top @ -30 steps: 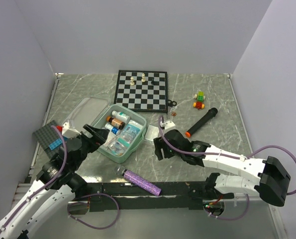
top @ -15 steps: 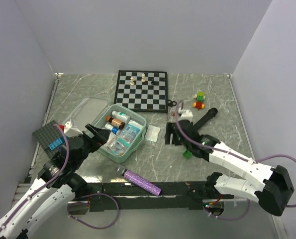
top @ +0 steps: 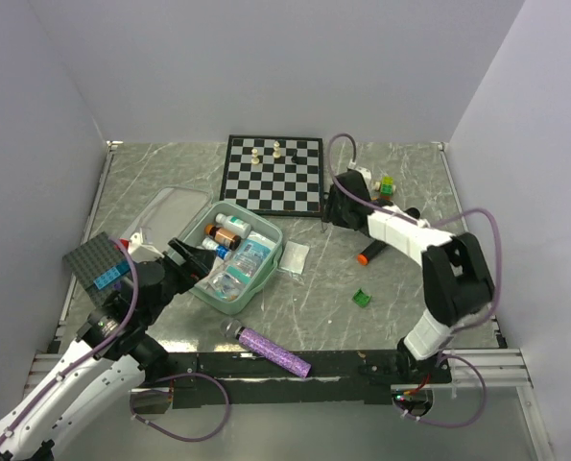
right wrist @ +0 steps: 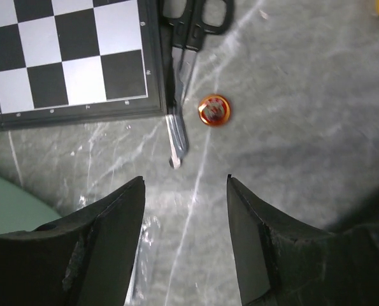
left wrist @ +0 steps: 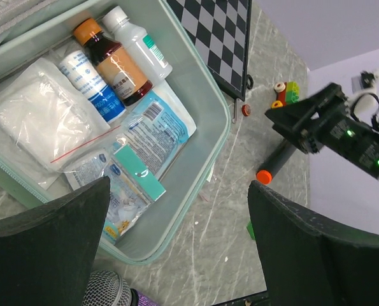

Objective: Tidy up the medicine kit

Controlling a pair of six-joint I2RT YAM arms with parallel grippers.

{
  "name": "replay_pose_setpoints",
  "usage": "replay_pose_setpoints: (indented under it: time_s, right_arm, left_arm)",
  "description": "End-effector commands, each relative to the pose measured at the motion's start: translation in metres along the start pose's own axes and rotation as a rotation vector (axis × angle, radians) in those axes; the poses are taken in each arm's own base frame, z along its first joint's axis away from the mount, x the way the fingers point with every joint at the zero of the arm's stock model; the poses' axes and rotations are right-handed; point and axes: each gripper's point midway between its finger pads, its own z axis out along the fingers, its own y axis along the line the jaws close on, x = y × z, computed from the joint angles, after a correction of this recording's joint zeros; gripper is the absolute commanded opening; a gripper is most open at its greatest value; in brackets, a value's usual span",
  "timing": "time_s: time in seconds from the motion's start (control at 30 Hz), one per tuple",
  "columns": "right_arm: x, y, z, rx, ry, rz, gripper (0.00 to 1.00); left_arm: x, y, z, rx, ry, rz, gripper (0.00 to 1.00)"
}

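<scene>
Top external view: the right hand (top: 335, 206) has swung away from the middle of the bench (top: 410, 182) and now hangs at the far side, by the right corner of the chessboard (top: 273, 175). Where it was a second ago, a green block (top: 362, 298) now lies uncovered, near the white packet (top: 295, 256). The right wrist view shows its fingers (right wrist: 100, 248) partly apart with nothing between them, above the tip of the scissors (right wrist: 178, 121), which lie along the board's edge. Just beside the blades is what looks like a small orange cap (right wrist: 214, 109).

The left hand (top: 184, 259) has barely shifted. It hovers wide open and empty at the near-left side of the kit (top: 277, 233). The kit sits open left of centre, in front of the chessboard, with bottles (left wrist: 116, 60) and packets (left wrist: 42, 118) inside, unmoved.
</scene>
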Motion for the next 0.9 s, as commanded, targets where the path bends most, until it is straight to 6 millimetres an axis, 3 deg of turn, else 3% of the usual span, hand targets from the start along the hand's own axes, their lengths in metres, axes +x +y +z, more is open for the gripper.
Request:
replay_pose_setpoints:
  time_s: [0.0,0.17,0.3,0.63,0.87]
  right_arm:
    - [-0.016,0.021,0.017,-0.052,-0.02,-0.069,0.61]
    - [-0.001,0.029,0.034,-0.037,-0.012,-0.179,0.62]
    - [0.004,0.024,0.044,0.021,-0.003,-0.182,0.62]
    - [-0.015,0.014,0.051,0.107,-0.032,-0.174,0.59]
    - [-0.013,-0.004,0.065,0.172,0.011,-0.167,0.54]
  left_arm:
    - [-0.002,-0.002,0.0,0.006,-0.006,0.015,0.93]
    - [0.002,0.003,0.001,0.012,-0.002,0.024,0.93]
    - [0.004,0.002,0.003,0.016,0.002,0.026,0.93]
    - [0.004,0.004,0.004,0.003,0.007,0.041,0.93]
    - [0.004,0.006,0.005,-0.01,0.005,0.042,0.93]
